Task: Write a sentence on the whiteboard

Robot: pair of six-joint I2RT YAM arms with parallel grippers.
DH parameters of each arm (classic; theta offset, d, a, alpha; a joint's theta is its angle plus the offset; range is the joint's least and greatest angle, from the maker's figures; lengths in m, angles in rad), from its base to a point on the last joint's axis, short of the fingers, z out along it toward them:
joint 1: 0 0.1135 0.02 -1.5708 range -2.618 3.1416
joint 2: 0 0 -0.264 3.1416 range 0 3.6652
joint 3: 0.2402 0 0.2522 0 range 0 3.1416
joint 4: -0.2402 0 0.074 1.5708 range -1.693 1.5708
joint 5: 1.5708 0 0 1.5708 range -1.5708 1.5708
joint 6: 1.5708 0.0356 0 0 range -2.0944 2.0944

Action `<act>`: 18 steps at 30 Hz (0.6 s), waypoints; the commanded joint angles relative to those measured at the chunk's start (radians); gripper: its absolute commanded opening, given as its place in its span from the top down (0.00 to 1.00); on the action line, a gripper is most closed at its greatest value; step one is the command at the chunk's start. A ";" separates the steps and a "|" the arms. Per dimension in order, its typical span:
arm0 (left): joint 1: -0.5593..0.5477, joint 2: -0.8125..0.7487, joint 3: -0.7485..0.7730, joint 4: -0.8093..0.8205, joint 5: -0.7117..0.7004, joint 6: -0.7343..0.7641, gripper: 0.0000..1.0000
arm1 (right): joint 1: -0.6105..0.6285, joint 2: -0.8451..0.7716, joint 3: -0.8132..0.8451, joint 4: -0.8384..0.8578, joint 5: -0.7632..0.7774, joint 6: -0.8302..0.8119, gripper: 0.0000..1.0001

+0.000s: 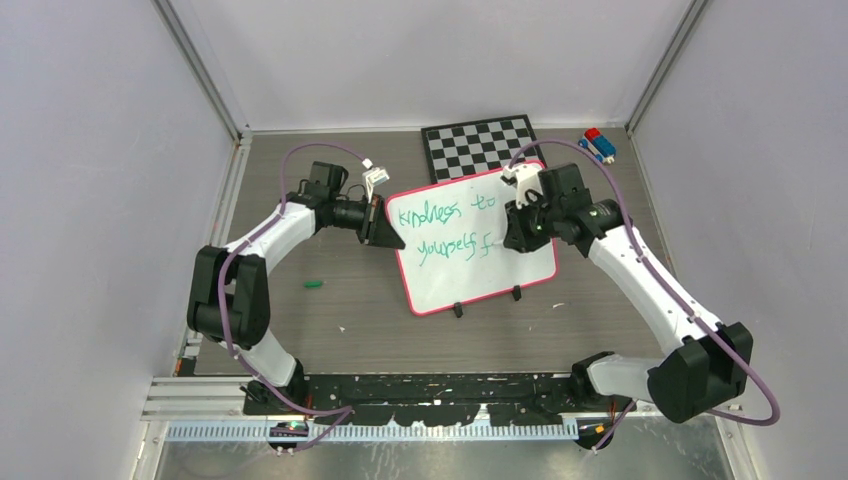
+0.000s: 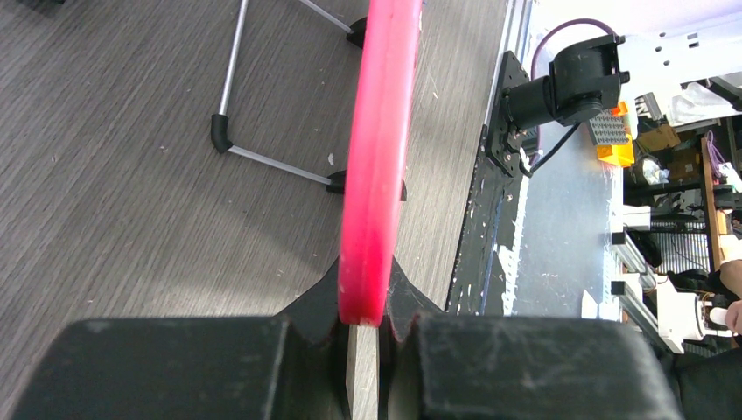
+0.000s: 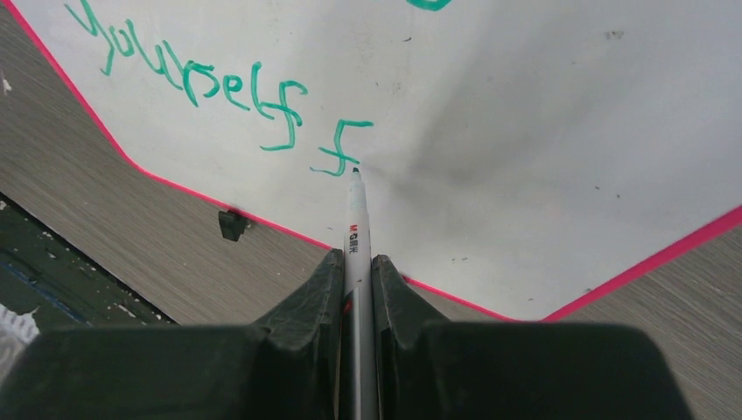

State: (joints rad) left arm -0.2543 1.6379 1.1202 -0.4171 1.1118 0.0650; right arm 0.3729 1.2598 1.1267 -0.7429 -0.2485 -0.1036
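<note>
From the near edge of the tabletop [image 1: 330, 330], 2 arms reached out to either side of the whiteboard [image 1: 470, 285], which stood tilted on its small black feet near the middle. The left end effector [image 1: 384, 226] was clenched on the board's pink-red side edge, evidently to steady it against the push of writing; the wrist view showed the frame pinched between both jaws. The right end effector [image 1: 520, 228] gripped a marker [image 3: 357, 223] by its barrel, tip angled at the board just beside the last green stroke. Whether the tip touched the surface could not be told. The sentence [image 1: 445, 228] ran in 2 lines, "kindness to" above "yourself f", so the final word looked barely begun. A small green piece [image 1: 314, 285], possibly the marker's cap, lay on the tabletop apart from the board, on the left arm's side. Behind, a chequered board [image 1: 480, 145] lay near the back wall, with a red-and-blue toy [image 1: 598, 145] just beside it.
</note>
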 commanded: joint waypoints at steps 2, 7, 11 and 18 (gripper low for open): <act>-0.005 0.011 0.011 -0.011 -0.022 0.020 1.00 | -0.041 -0.079 0.062 -0.049 -0.092 -0.013 1.00; -0.005 0.010 0.010 -0.011 -0.023 0.019 1.00 | -0.105 -0.055 0.058 -0.045 -0.139 -0.020 1.00; -0.005 0.009 0.010 -0.010 -0.022 0.019 1.00 | -0.108 -0.066 0.034 -0.024 -0.154 -0.033 1.00; -0.005 0.010 0.009 -0.009 -0.023 0.018 1.00 | -0.108 -0.071 0.005 0.022 -0.112 -0.032 1.00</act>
State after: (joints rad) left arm -0.2543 1.6386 1.1202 -0.4164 1.1149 0.0650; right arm 0.2646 1.2064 1.1366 -0.7753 -0.3653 -0.1265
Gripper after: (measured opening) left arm 0.089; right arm 0.193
